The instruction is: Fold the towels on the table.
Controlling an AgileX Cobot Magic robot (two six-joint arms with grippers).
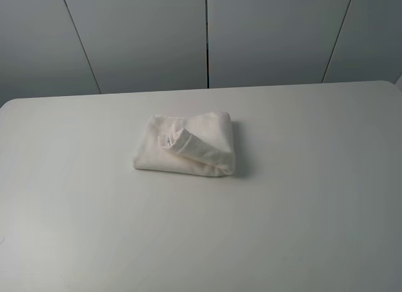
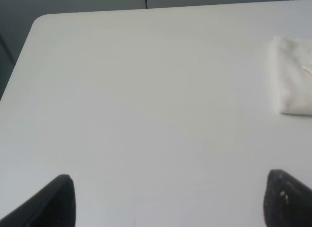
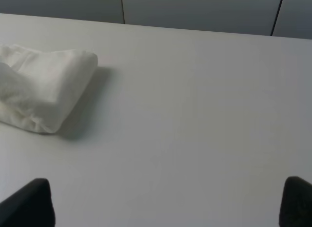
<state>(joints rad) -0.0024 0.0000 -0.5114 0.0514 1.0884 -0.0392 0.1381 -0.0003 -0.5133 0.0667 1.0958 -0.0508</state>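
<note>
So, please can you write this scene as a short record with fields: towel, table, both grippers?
towel: white towel, bunched in a compact folded bundle, small label on top
table: white table, towel near its middle
left gripper: left gripper open, apart from towel, holding nothing
right gripper: right gripper open, apart from towel, holding nothing

Towel (image 1: 188, 147): white, plain, faint cream cast; small white label (image 1: 167, 140) with dark print.
Desk (image 1: 301, 210): plain matte white, no pattern.
Wall (image 1: 144, 34): pale grey panels divided by thin dark seams.
Left gripper (image 2: 168, 200) and right gripper (image 3: 168, 202): black fingertips.
</note>
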